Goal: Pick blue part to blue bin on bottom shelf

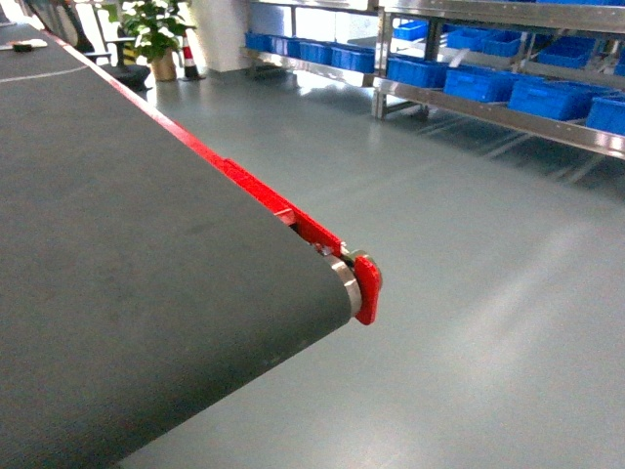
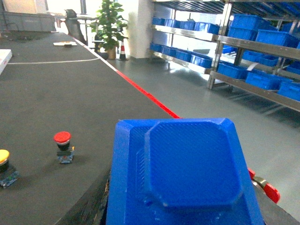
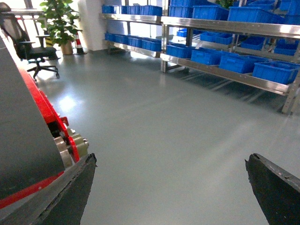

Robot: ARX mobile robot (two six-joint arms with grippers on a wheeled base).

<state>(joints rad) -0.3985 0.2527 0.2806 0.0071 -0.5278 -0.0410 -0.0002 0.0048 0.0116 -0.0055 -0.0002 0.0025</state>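
Note:
The blue part (image 2: 187,173), a flat squarish plastic piece with a raised middle, fills the lower half of the left wrist view. My left gripper (image 2: 187,212) is shut on it, and only dark finger edges (image 2: 96,201) show beside it, above the conveyor belt's end. Over bare floor my right gripper (image 3: 171,159) stands open with nothing between its fingers. Across the floor, the bottom shelf (image 1: 488,113) carries a row of blue bins (image 1: 552,98). It also shows in the right wrist view as the bottom shelf (image 3: 225,71) with blue bins (image 3: 276,71). Neither gripper appears in the head view.
The dark conveyor belt (image 1: 127,254) with its red side rail (image 1: 264,195) ends at a roller (image 1: 344,278). Red (image 2: 62,146) and yellow (image 2: 3,164) push buttons stand on the belt. Grey floor (image 1: 469,293) lies between belt and racks. A potted plant (image 1: 156,34) and an office chair (image 3: 35,51) stand farther back.

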